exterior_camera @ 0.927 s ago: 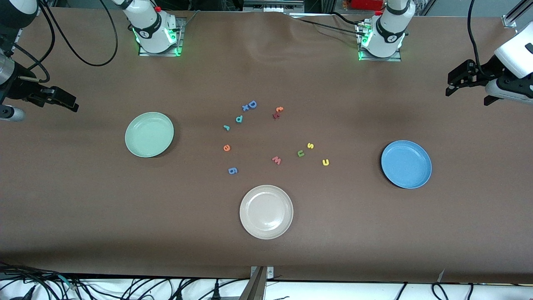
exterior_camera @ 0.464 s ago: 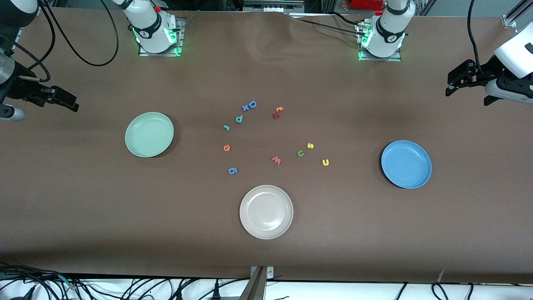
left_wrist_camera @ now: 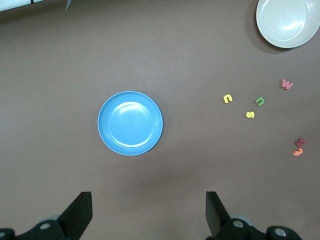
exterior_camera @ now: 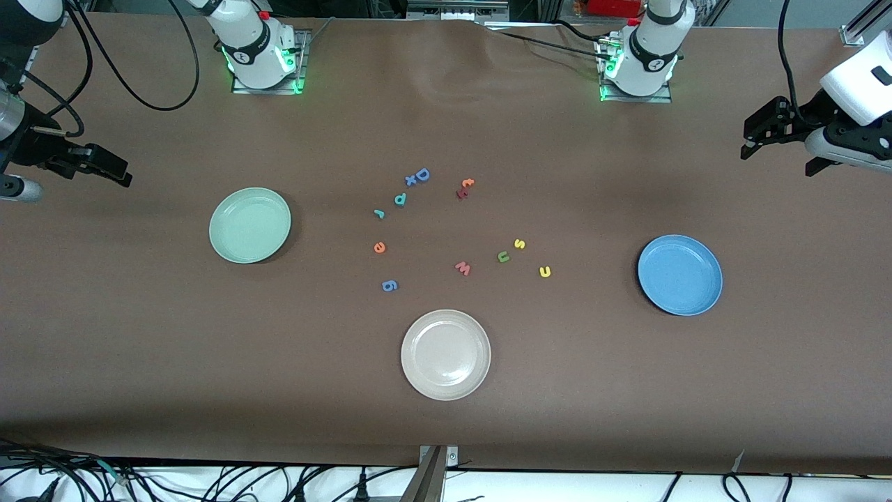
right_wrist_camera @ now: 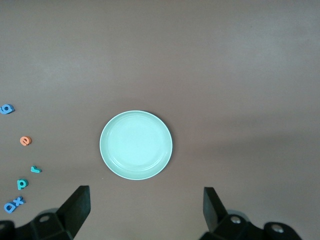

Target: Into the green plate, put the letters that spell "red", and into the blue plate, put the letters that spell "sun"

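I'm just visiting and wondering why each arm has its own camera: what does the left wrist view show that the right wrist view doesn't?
Only the left wrist view: the blue plate, cream plate, yellow "s", green "u", yellow "n".
Only the right wrist view: the green plate, orange "e", teal "r".
Both: brown table, and an open gripper.

My front camera looks down from high over the table (exterior_camera: 139, 362); both wrist cameras look straight down, sharing its plates.
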You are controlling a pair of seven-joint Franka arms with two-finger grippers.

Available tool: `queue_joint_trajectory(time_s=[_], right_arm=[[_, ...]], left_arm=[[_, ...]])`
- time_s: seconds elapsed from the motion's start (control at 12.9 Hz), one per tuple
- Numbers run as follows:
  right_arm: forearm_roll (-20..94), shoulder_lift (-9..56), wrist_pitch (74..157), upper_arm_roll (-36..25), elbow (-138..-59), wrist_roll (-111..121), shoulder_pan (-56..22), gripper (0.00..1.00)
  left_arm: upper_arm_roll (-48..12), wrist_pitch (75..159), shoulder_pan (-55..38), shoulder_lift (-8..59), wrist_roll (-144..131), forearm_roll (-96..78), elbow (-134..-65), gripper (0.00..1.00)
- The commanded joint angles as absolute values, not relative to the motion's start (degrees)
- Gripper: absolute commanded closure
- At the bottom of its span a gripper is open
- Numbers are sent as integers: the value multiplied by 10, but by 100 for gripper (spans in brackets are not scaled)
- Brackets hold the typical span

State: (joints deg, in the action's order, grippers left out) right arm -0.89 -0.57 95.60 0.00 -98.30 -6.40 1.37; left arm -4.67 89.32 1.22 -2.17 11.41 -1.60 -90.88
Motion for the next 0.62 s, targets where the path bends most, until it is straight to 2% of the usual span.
queue_joint_trajectory(time_s=[0.0, 0.54], right_arm=[[3, -15, 947, -1, -984, -55, 16, 0], [3, -13, 931, 1, -977, -57, 16, 0]], left_arm=[[-47, 895, 11, -29, 114, -2, -908, 0], [-46, 896, 14, -28, 114, -2, -908, 0]])
